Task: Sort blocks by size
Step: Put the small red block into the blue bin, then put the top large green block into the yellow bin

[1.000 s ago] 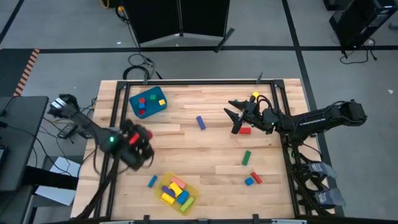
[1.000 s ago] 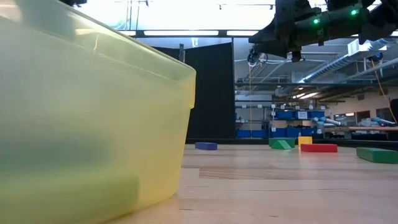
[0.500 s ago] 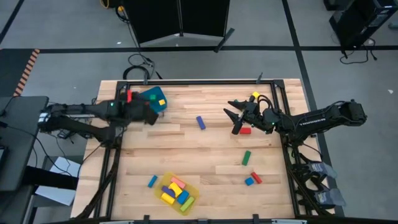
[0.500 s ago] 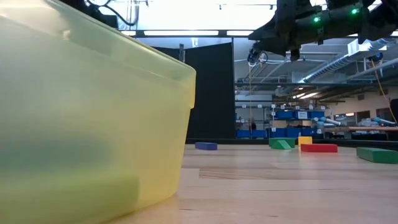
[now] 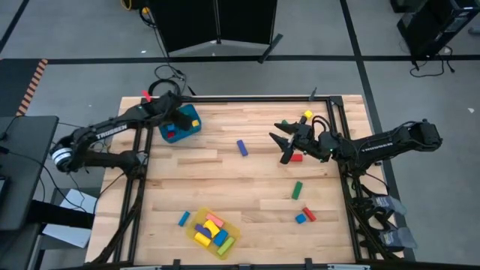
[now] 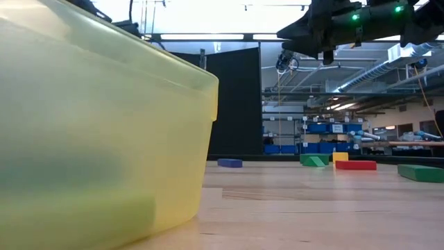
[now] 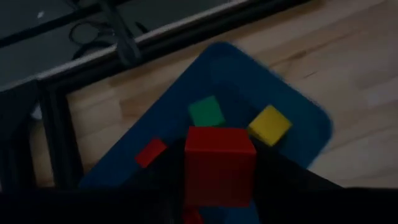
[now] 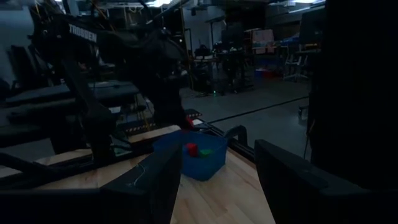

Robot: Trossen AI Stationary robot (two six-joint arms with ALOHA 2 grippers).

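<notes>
Red block (image 7: pixel 219 163), apparently claw-held, over bin (image 7: pixel 298 106)

My two arms: dark, slim, six-jointed. White lettering along left forearm and right forearm. Green indicator lights glow on arm housing in low view. My right gripper (image 5: pixel 287 142): two black tapered fingers. Black cables trail from left arm's base, off table's left edge.

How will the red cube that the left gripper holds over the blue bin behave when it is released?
The red cube, shut in the left gripper, looks rigid and flat-faced, so it should probably drop without rolling far. It hangs above the blue bin, so it will likely land inside, perhaps bumping the green cube or yellow cube.
</notes>
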